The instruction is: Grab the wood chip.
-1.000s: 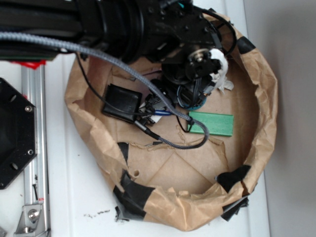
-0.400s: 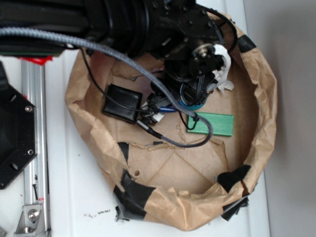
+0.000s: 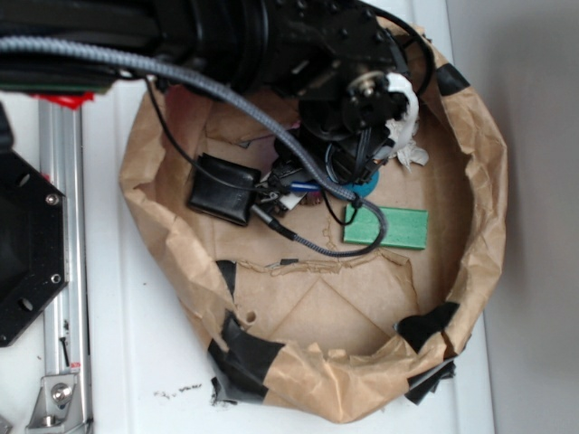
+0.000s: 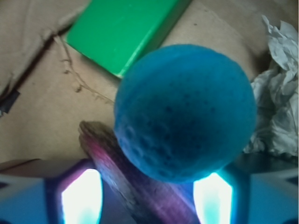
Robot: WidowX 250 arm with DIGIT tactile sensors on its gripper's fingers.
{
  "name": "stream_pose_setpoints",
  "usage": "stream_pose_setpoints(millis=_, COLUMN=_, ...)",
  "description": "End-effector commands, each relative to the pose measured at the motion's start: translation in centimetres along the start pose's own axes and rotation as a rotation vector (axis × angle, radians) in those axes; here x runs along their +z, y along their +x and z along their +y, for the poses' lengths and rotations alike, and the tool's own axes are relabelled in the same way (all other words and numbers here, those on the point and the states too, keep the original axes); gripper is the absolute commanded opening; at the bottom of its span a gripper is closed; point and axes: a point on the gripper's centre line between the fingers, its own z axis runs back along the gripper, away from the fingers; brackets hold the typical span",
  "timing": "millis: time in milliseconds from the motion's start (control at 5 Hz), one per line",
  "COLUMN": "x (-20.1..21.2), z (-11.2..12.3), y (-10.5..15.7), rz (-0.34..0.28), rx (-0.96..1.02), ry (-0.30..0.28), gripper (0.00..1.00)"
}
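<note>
green block [image 3: 386,227] beside black pad [image 3: 223,188]

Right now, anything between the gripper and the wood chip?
No. In the wrist view a blue ball fills the centre and overlaps the upper part of the wood chip, but the chip runs diagonally down between the glowing fingertips. The green block lies farther off, clear of the chip. The gripper is open.

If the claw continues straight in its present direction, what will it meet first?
Probably the wood chip, directly ahead between the fingers, with the blue ball just beside it; depth is unclear.
</note>
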Motion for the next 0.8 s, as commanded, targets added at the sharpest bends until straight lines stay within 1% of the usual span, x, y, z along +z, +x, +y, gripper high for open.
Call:
stream_pose_setpoints(millis=0, x=-0.9, z=-0.6, y=-0.8, rz=0.005, rx=0.008, ry=-0.026, gripper=0.00)
stream_pose_setpoints(millis=200, x=0.6, z=-2.0, y=0.4, rz=-0.029, rx=-0.004, ry=-0.034, gripper=0.00)
stream_pose_setpoints(millis=400, x=5.2, z=-4.7, y=2.7, rz=-0.057, rx=-0.004, ry=0.031, gripper=0.00)
stream_pose_setpoints(millis=600, x=8.8, z=-6.6, y=4.3, rz=-0.063, rx=0.120, ry=0.071, gripper=0.00)
